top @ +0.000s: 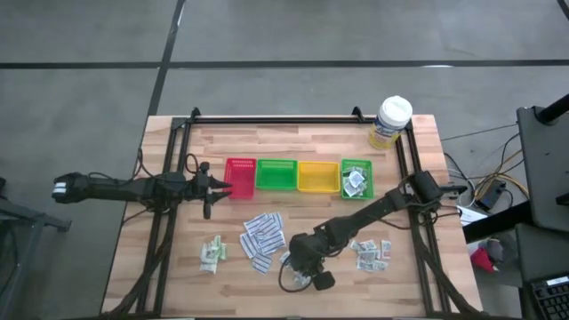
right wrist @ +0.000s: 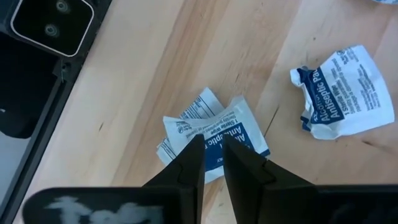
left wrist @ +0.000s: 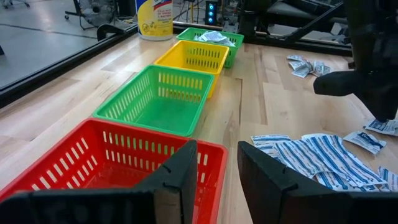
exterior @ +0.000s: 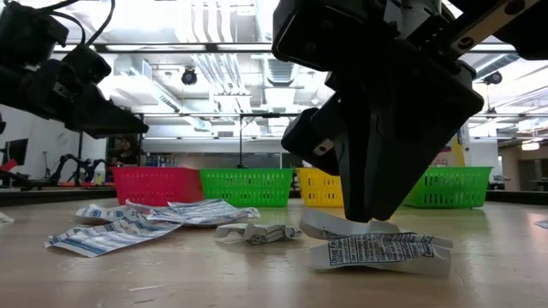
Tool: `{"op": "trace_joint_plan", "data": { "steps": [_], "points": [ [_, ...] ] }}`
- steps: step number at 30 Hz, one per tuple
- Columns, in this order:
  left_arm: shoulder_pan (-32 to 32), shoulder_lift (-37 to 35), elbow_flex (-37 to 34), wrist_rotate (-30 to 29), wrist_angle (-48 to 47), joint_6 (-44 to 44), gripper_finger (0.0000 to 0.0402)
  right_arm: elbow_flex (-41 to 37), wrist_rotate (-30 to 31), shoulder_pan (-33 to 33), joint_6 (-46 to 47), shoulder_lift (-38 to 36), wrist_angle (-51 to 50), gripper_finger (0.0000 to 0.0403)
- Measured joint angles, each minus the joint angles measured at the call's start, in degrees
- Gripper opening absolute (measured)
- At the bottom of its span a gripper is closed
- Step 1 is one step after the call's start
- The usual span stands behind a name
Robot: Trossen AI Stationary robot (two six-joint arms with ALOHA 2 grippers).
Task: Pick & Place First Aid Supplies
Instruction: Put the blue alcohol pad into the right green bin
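Observation:
Blue-and-white antiseptic packets [right wrist: 231, 129] lie overlapped on the wood under my right gripper [right wrist: 212, 148], whose fingers stand a narrow gap apart with the tips down on them. A crumpled packet [right wrist: 343, 93] lies beside them. In the high view this gripper [top: 298, 262] is near the table's front, right of a heap of long white-blue strips [top: 262, 236]. Green-white sachets [top: 212, 253] and grey-white packets [top: 369, 253] lie to either side. My left gripper [left wrist: 217, 177] hovers open with nothing between its fingers at the red tray [left wrist: 118, 155]. My right gripper comes slanting down from above, and its fingertips [right wrist: 196, 149] rest on the top packet's printed face [right wrist: 217, 138]. A strip of the packet shows in the narrow gap between them. The packet lies flat on the table [exterior: 336, 224].
Red [top: 240, 176], green [top: 276, 175], yellow [top: 317, 176] and a second green tray [top: 356, 169], which holds packets, stand in a row mid-table. A white-lidded tub [top: 391, 120] stands at the far right. A black camera block [top: 320, 280] sits just in front of the right gripper.

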Motion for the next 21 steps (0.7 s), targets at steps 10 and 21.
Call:
{"op": "trace_joint_plan", "data": {
  "steps": [10,21],
  "points": [
    [0.01,0.00,0.00,0.00,0.02,-0.02,0.0113,-0.38,0.62,-0.25,1.10,0.07,0.51,0.0054],
    [0.01,0.00,0.00,0.00,0.02,-0.04,0.0113,-0.37,3.42,-0.38,2.30,0.62,0.76,0.0054]
  ]
}}
